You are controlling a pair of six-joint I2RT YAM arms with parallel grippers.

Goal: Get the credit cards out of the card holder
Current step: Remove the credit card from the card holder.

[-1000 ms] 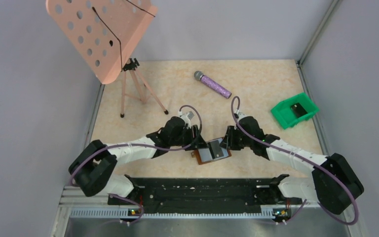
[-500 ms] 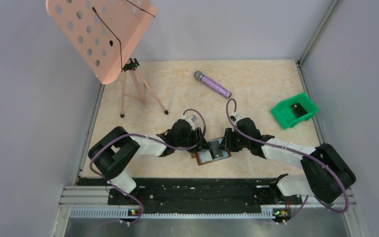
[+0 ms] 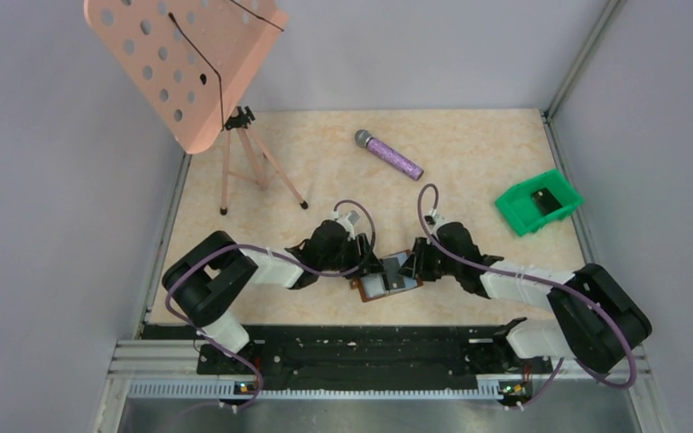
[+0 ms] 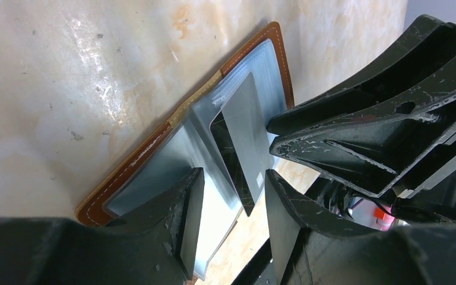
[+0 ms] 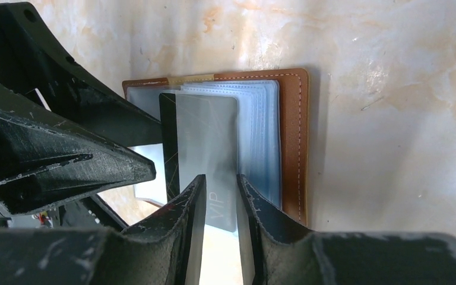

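The brown card holder [image 3: 388,281] lies open on the table near the front edge, its grey-blue sleeves up [image 5: 291,119] [image 4: 154,139]. A black card marked VIP [image 5: 208,136] [image 4: 243,119] sticks partly out of a clear sleeve, which makes the covered part look grey. My right gripper [image 3: 412,266] [image 5: 221,178] hovers over the card's grey end, jaws a narrow gap apart, the card's face showing between them. On the holder's other side my left gripper [image 3: 374,264] [image 4: 231,178] stands open over the left panel, the black card's corner between its fingers.
A purple microphone [image 3: 388,155] lies at the back middle. A green bin [image 3: 538,202] holding a dark item sits at the right edge. A pink perforated music stand [image 3: 185,63] on a tripod [image 3: 253,171] stands at the back left. Walls enclose the table.
Both arms have drawn their elbows in and their grippers have closed in on the holder. The right jaws have narrowed slightly over the card.
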